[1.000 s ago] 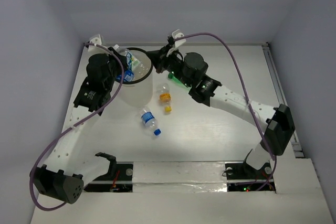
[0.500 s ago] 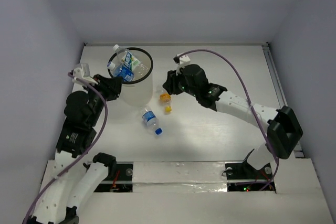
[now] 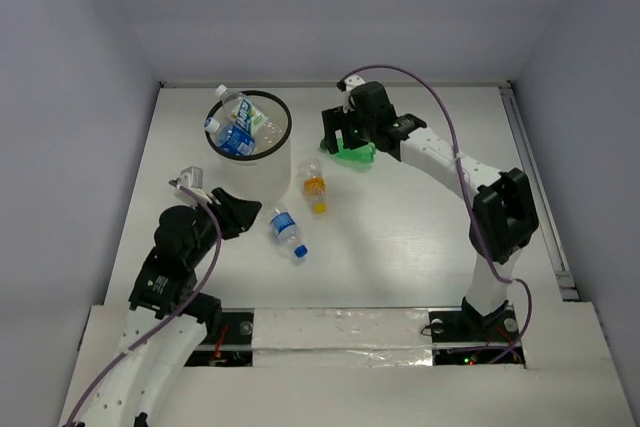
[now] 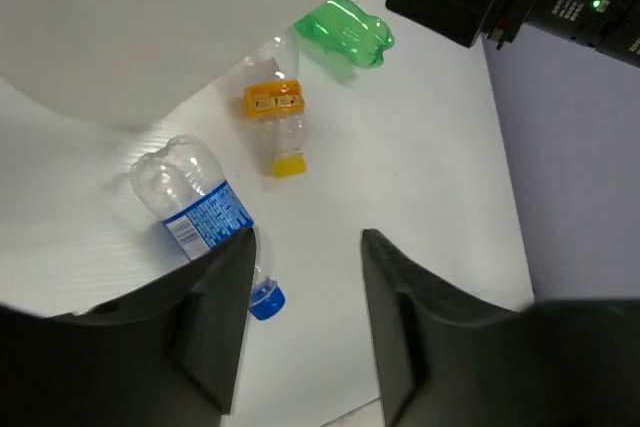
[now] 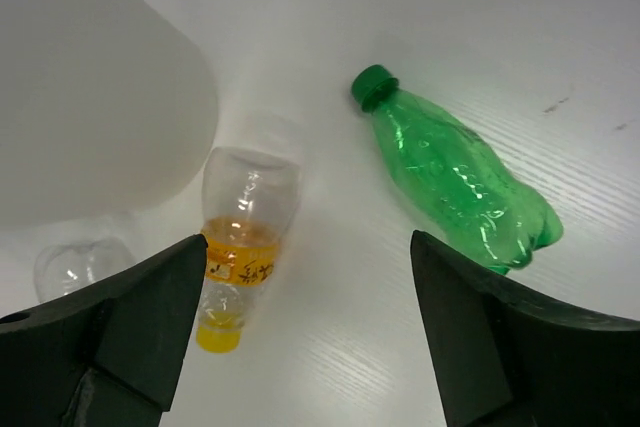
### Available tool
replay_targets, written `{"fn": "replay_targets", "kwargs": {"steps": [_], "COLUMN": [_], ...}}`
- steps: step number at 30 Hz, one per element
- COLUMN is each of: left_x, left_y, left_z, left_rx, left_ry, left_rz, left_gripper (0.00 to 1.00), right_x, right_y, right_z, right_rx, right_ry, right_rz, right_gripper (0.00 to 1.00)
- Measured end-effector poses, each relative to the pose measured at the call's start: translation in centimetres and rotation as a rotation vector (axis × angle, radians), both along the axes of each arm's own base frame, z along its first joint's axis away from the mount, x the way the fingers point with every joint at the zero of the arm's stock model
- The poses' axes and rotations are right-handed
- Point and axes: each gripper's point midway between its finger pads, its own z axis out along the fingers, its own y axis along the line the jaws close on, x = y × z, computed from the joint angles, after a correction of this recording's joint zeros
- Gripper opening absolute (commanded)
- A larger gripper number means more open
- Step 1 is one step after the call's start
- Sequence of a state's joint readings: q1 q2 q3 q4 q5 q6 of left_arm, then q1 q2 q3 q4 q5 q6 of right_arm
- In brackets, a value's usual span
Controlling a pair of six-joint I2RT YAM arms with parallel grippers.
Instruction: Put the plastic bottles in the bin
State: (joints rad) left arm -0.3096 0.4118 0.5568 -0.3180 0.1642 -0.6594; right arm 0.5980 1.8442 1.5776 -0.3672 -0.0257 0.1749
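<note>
Hovering over the green plastic bottle [image 5: 455,179], the right tool [image 5: 308,247] gapes wide, empty; the left tool [image 4: 307,245] is likewise spread.

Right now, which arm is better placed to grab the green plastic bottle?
Right: the right pincer, open, hangs over the green plastic bottle; the left pincer is by the clear blue-labelled bottle.

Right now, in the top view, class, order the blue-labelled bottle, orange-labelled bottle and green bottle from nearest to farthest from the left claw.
1. Blue-labelled bottle, just right of the left claw.
2. Orange-labelled bottle, beside the bin.
3. Green bottle, farthest back.
</note>
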Motion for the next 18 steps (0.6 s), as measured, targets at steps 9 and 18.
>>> {"fn": "replay_targets", "kwargs": {"steps": [9, 18], "left_x": [-0.6, -0.5], "left_y": [-1.2, -2.1], "left_z": [-3.0, -6.4], "left_rx": [-0.074, -0.106], "left_ry": [0.076, 0.145], "left_rz": [-0.023, 0.000], "left_gripper": [0.82, 0.83], "right_x": [-1.7, -1.8], "right_y": [2.8, 5.3], "right_z": [-6.3, -9.9], "right_rx": [-0.005, 0.016], "right_ry": [0.172, 0.277], "right_rz": [0.127, 0.139], "right_gripper": [0.93, 0.95]}}
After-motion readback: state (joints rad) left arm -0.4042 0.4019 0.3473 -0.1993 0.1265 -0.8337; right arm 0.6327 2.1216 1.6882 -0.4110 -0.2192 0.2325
